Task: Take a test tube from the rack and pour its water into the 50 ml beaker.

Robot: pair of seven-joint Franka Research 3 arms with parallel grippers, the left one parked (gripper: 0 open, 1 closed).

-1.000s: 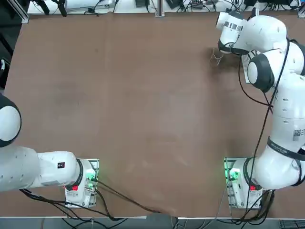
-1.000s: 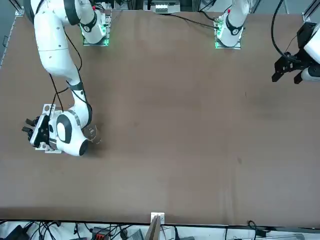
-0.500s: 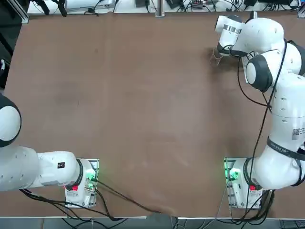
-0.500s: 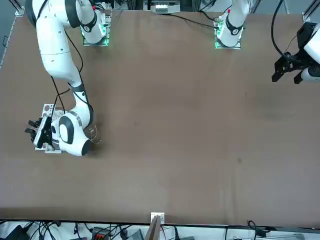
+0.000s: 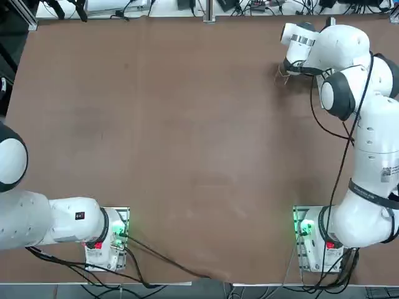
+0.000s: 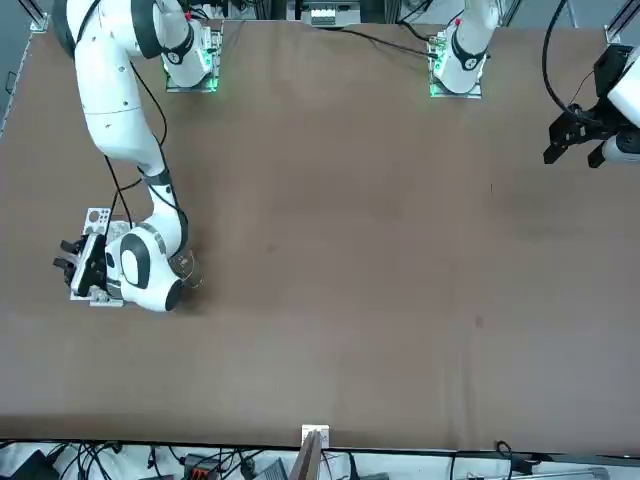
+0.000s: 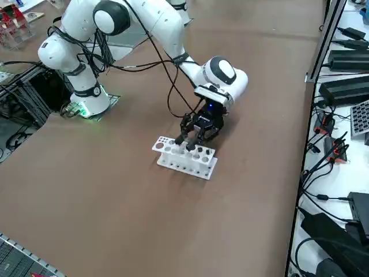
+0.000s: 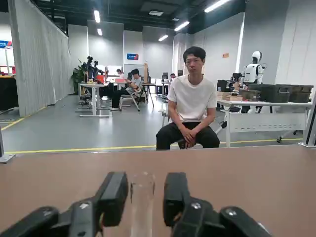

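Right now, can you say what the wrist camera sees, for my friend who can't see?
The right gripper's jaws stand open, with a clear test tube upright between them. Beyond the brown table, a person sits.

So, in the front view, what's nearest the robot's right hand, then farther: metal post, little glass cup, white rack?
1. White rack, at the right hand.
2. Little glass cup, beside the arm.
3. Metal post, across the table.

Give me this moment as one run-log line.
right gripper: open, at rack | test tube: between fingers, ungripped | beaker: on table | pour: done
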